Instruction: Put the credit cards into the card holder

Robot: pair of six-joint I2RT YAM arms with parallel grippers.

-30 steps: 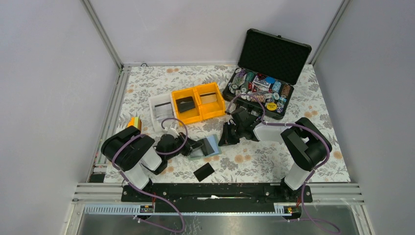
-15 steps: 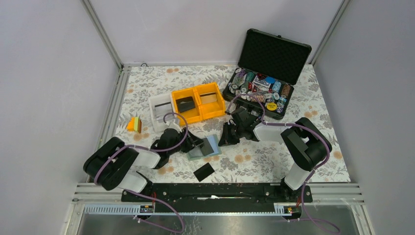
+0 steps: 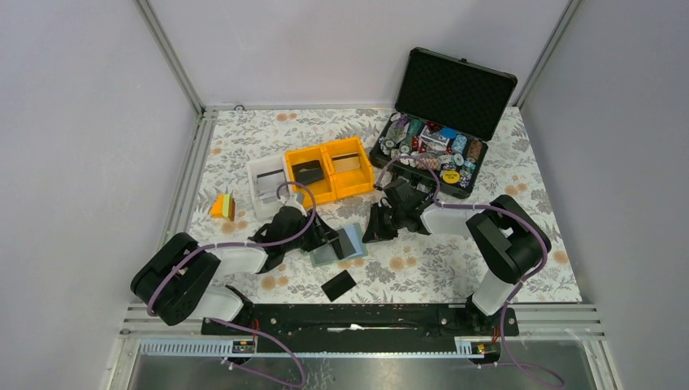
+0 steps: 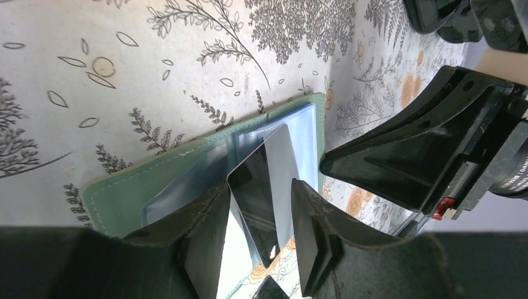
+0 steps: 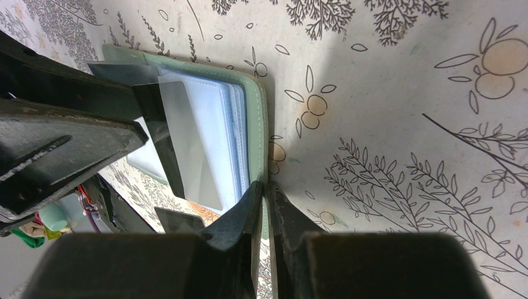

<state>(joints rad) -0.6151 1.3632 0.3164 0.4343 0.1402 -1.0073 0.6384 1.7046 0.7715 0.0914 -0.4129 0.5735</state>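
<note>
Spreading apart, the left gripper (image 4: 261,190) has freed the thin glossy black credit card (image 4: 274,159) between its fingers, seemingly pocketed in the sage-green booklet-like card holder (image 4: 155,180), whose cover the right gripper (image 5: 264,193) pinches.

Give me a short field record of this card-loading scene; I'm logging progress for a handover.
card holder: lying open on the floral tablecloth, clear pockets up
right gripper: shut on the holder's green cover edge
left gripper: jaws apart, either side of a credit card
credit card: grey and black, over the pockets; unclear whether it is inserted
black card: loose on the cloth, near the arm bases
yellow bins, white bin: hold more cards
</note>
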